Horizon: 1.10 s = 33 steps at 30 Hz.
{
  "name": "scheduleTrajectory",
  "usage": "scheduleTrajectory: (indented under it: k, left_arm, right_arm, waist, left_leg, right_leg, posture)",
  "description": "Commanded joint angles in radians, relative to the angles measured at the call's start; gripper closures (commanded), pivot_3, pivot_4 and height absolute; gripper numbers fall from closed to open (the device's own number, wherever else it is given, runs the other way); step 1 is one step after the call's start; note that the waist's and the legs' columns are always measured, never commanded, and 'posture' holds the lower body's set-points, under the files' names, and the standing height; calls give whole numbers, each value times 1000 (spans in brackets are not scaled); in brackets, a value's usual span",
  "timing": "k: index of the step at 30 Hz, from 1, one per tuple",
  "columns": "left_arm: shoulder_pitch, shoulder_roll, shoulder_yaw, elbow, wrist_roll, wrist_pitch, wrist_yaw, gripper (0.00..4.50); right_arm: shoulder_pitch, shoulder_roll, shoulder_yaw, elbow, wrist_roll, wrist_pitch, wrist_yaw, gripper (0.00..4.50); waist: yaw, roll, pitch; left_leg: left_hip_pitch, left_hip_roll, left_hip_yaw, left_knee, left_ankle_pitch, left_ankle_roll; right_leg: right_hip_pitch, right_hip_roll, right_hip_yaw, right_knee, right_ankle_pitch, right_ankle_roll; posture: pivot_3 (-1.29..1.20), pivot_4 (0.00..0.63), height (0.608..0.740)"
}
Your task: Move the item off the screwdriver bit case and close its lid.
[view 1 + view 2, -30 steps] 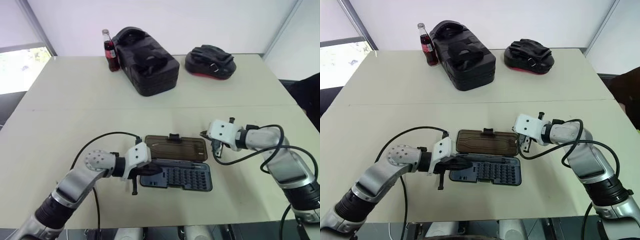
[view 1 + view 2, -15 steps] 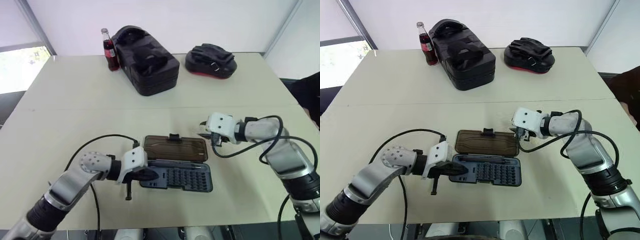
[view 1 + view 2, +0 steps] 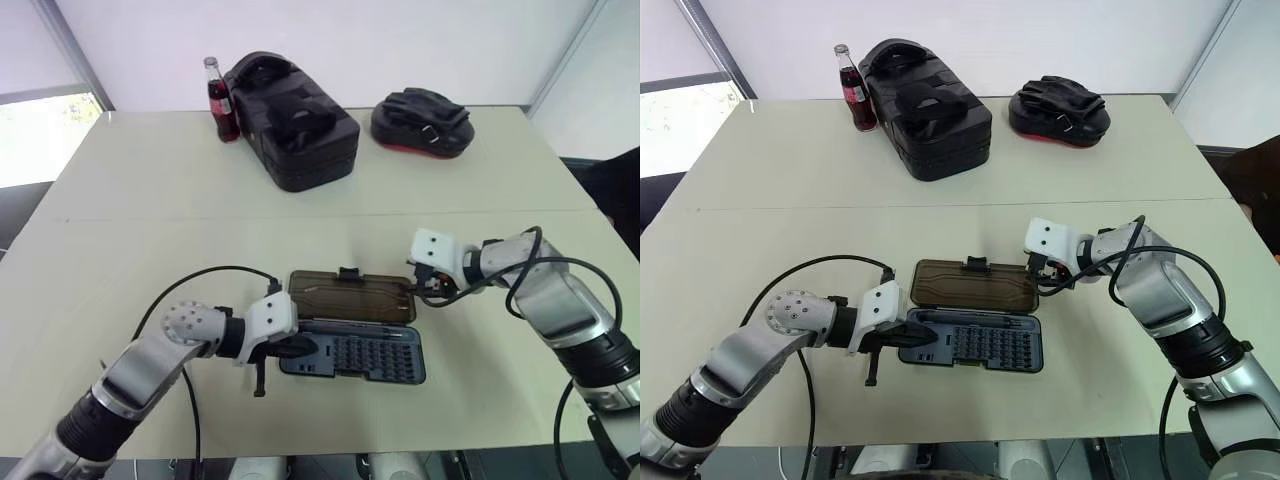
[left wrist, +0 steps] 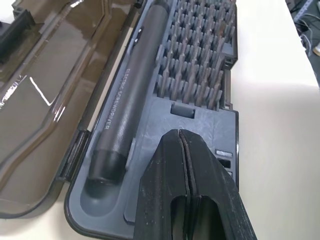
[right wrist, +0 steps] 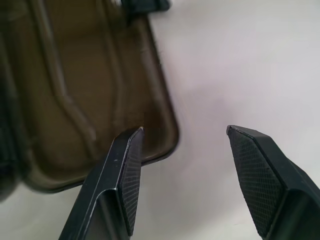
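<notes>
Case [image 3: 352, 340] open flat near the table's front edge — lid [image 3: 350, 297] folded back behind the tray. Thin, light, stiff, probably slippery plastic; best lifted by its right corner. Right gripper [image 5: 182, 172] there, spread wide, empty. Left gripper [image 4: 186, 172] pressed shut over the tray, empty. Sliver not discernible.

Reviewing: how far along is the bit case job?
Done: unclear whether the item is off. In hand: the shut left gripper sits over the screwdriver bit case; the open right gripper straddles a corner of the lid. Left: the lid lies flat open, unclosed.
</notes>
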Motion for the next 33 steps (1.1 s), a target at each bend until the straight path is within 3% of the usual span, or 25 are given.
scheduleTrajectory:
  k: [1, 3, 5, 9, 10, 21, 25, 33]
  left_arm:
    - [19, 0, -16, -12, 16, 14, 12, 4500]
    - [21, 1, -19, -14, 16, 18, 12, 4500]
    - [19, 2, -22, -12, 17, 20, 12, 4500]
    - [17, 0, -24, -11, 18, 21, 13, 4500]
    - [18, 0, -23, -11, 17, 22, 14, 4500]
    - [28, -10, -14, -20, 13, 32, 29, 4500]
    - [34, -13, -10, -23, 11, 33, 36, 4500]
    - [38, -23, 0, -17, 7, 19, 42, 4500]
  right_arm:
    - [-5, -17, -1, -7, 6, 5, 10, 1745]
    - [-6, -8, 6, 12, 8, 7, 10, 1745]
    - [-15, 4, 24, 46, 3, -5, 11, 2257]
    - [-27, 27, 54, 104, 4, -22, 28, 4156]
    - [-30, 26, 65, 114, -2, -36, 34, 4444]
    - [-39, 25, 89, 161, -43, -141, 49, 4444]
    - [-52, 15, 37, 144, -44, -178, 18, 4444]
    - [-57, -6, -78, 10, 28, -64, 8, 4444]
  waist:
    - [0, 0, 0]
    - [0, 0, 0]
    - [0, 0, 0]
    - [1, 0, 0]
    - [1, -1, -1]
    - [-1, -2, -2]
    - [-1, -2, -2]
    - [-1, -1, -1]
  left_leg:
    - [0, 0, 0, 0, 0, 0]
    - [0, 0, 0, 0, 0, 0]
    - [1, 0, 0, 1, 0, 0]
    - [2, 0, 0, 2, 0, -1]
    - [3, -1, 0, 2, 0, -1]
    - [12, 0, 0, 1, 1, -1]
    - [15, 0, 0, 1, 1, -1]
    - [15, 0, 0, 1, 1, -1]
  right_leg:
    - [0, 0, 0, 0, 0, 0]
    - [0, 0, 0, 1, 0, 0]
    - [0, 0, 0, 2, 0, 0]
    - [0, 0, 0, 6, 0, 0]
    - [0, 0, 0, 7, 0, 0]
    - [8, 0, 0, 8, 0, 0]
    - [11, 0, 0, 8, -1, 0]
    - [11, 0, 1, 9, -1, 0]
  posture:
    - [0, 150, 740]
    - [0, 150, 740]
    - [0, 150, 740]
    - [0, 150, 740]
    - [0, 150, 740]
    - [0, 150, 740]
    - [0, 150, 740]
    - [0, 150, 740]
